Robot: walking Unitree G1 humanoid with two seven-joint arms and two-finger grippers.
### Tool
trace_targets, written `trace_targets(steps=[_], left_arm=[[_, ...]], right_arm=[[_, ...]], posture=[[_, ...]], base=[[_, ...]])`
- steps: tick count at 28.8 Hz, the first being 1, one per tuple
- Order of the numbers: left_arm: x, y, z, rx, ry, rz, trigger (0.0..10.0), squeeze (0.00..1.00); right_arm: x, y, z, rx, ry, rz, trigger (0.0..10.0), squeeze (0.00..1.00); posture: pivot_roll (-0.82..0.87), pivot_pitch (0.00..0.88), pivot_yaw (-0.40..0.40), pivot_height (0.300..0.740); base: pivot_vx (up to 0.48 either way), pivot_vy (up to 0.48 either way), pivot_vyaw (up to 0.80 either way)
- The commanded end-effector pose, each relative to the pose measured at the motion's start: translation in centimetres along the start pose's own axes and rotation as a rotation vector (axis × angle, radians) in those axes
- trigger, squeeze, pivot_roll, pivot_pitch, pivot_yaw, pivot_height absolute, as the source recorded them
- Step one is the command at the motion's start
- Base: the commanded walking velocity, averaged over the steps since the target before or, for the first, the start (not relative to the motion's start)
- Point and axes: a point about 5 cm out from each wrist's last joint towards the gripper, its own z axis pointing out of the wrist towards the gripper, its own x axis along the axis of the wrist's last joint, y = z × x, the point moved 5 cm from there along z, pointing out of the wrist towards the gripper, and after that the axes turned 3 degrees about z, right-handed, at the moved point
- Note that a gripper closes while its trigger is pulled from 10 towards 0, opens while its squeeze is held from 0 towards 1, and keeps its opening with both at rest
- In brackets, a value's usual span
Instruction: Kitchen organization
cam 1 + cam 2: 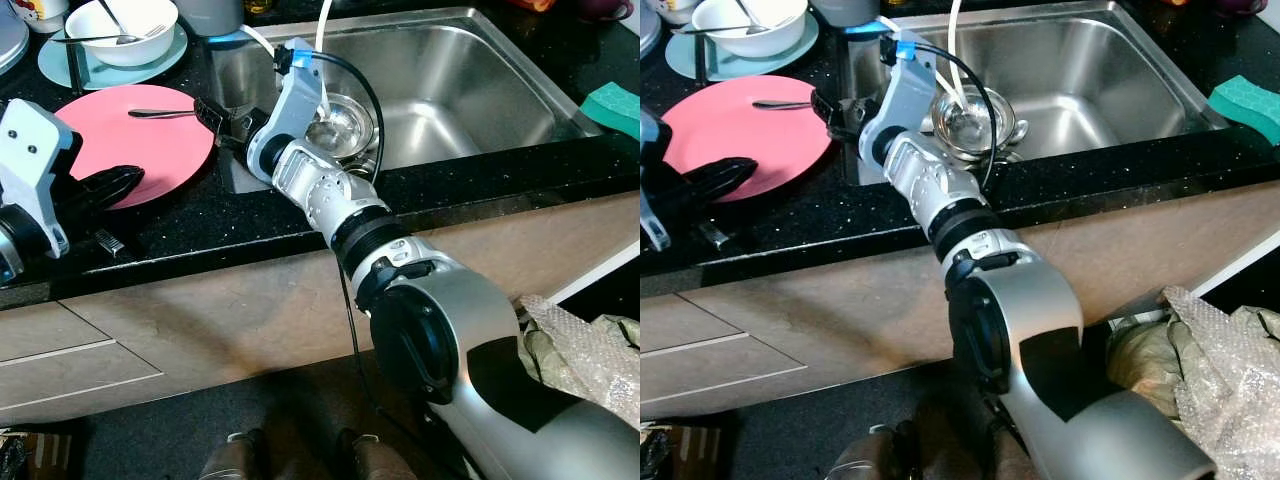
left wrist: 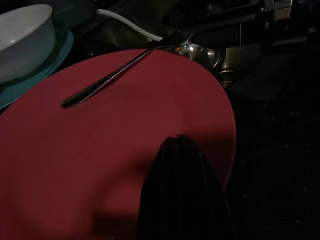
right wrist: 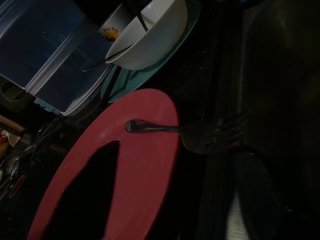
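Reaching across the black counter (image 1: 200, 235), the right hand (image 1: 222, 117) sits at the head end of a fork (image 1: 160, 113) whose handle lies on the pink plate (image 1: 140, 140), the tines hanging past the plate's rim toward the sink (image 1: 480, 90). In the right wrist view the tines lie between the dark fingers, but whether these have closed on the metal I cannot tell. The left hand (image 1: 105, 187) rests on the plate's near edge with its fingers pressed together, holding nothing. A thin, slick fork gripped only at its tines could pivot or slip out as it is lifted. It might then clatter into the steel bowl (image 1: 340, 125) in the sink. Dragging it could also shift the plate toward the white bowl (image 1: 120, 30) behind.
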Motion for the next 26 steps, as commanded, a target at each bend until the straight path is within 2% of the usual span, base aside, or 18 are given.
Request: trace_targets(steps=[1, 3, 4, 5, 26], left_arm=[[0.0, 0.2, -0.3, -0.008, 0.007, -0.004, 10.0, 0.0], [0.1, 0.3, -0.3, -0.009, 0.009, -0.003, 10.0, 0.0], [0.1, 0.3, -0.3, -0.009, 0.009, -0.003, 10.0, 0.0], [0.1, 0.3, -0.3, -0.011, 0.009, -0.001, 10.0, 0.0], [0.1, 0.2, -0.1, -0.011, 0.007, 0.021, 10.0, 0.0]], right_arm=[[-0.7, -0.3, 0.1, 0.0, -0.016, 0.007, 1.7, 0.0], [-0.7, -0.3, 0.1, -0.001, -0.012, 0.008, 0.7, 0.0], [-0.7, -0.3, 0.1, -0.001, -0.012, 0.008, 0.7, 0.0], [-0.6, -0.3, 0.1, -0.002, -0.007, 0.01, 0.1, 0.0], [0.5, -0.9, 0.3, 0.008, 0.031, 0.021, 0.0, 0.0]], posture=[[0.1, 0.266, -0.023, 0.74], [0.1, 0.265, -0.022, 0.74], [0.1, 0.265, -0.022, 0.74], [0.1, 0.264, -0.021, 0.74], [0.1, 0.249, -0.018, 0.74]], base=[[0.0, 0.0, 0.0], [0.0, 0.0, 0.0], [0.0, 0.0, 0.0], [0.0, 0.0, 0.0], [0.0, 0.0, 0.0]])
